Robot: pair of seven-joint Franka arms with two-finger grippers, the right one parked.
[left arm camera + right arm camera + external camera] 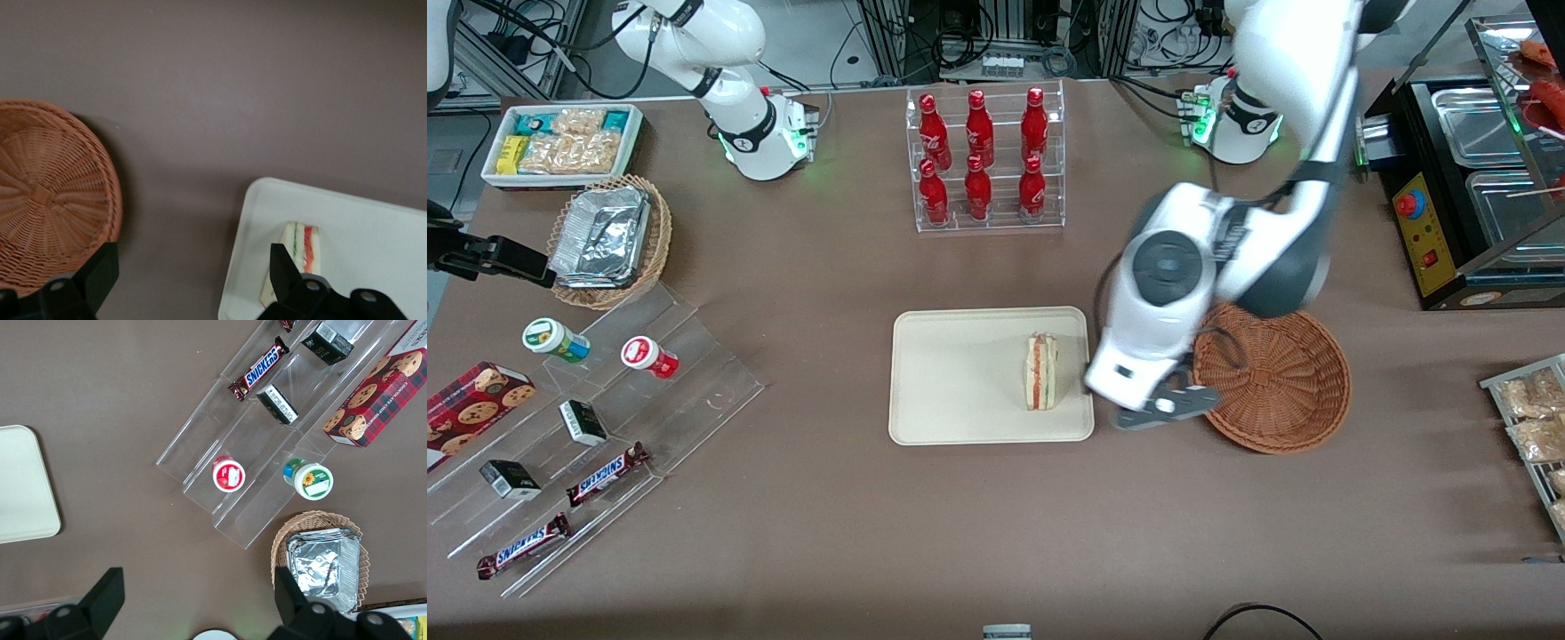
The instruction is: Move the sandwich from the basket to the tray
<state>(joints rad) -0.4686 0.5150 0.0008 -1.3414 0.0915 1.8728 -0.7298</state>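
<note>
On tray (960,373): sandwich (1041,371). Wrist view only: gripper (190,277) spread wide, empty, beside basket (50,193).

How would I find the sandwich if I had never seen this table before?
Look for the flat cream tray in the middle of the brown table, nearer the front camera than the rack of red bottles. The sandwich sits on it at the edge beside the round wicker basket, just past the open end effector. It is the only thing on the tray, with red and green stripes.
</note>
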